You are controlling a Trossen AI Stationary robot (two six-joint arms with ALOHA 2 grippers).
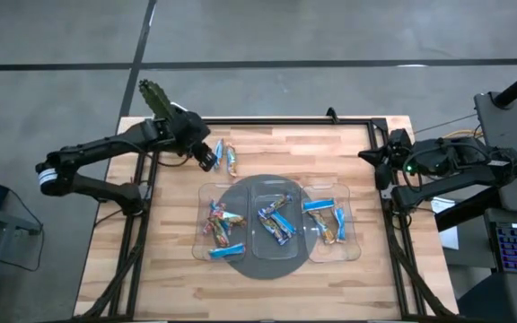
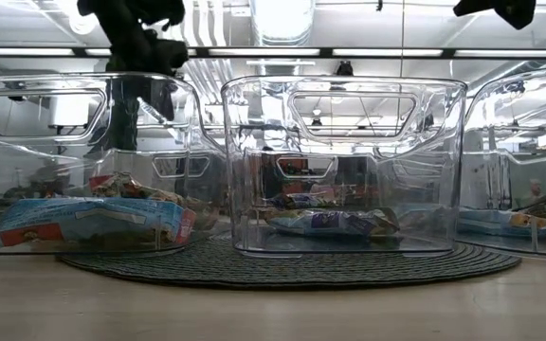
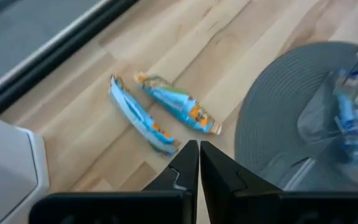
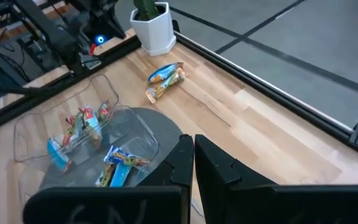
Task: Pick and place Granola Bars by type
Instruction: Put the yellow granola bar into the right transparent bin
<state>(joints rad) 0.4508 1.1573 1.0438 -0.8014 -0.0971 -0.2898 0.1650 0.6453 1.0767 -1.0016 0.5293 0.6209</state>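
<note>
Two light blue Granola Bars (image 3: 179,106) (image 3: 135,116) lie flat side by side on the wooden table, near its far left. My left gripper (image 3: 199,148) hovers shut just beside them (image 1: 209,160), touching nothing. More bars lie in three clear trays: red-pink ones in the left tray (image 1: 206,208), blue ones in the middle tray (image 1: 275,190), blue and tan ones in the right tray (image 1: 353,235). My right gripper (image 4: 188,142) waits shut at the table's right edge (image 1: 377,160), holding nothing.
The three trays stand in a row on a round grey mat (image 1: 267,267) at the table's middle. A white pot with a green plant (image 4: 151,28) stands at the far left corner. A black frame (image 1: 285,123) runs along the table's far edge.
</note>
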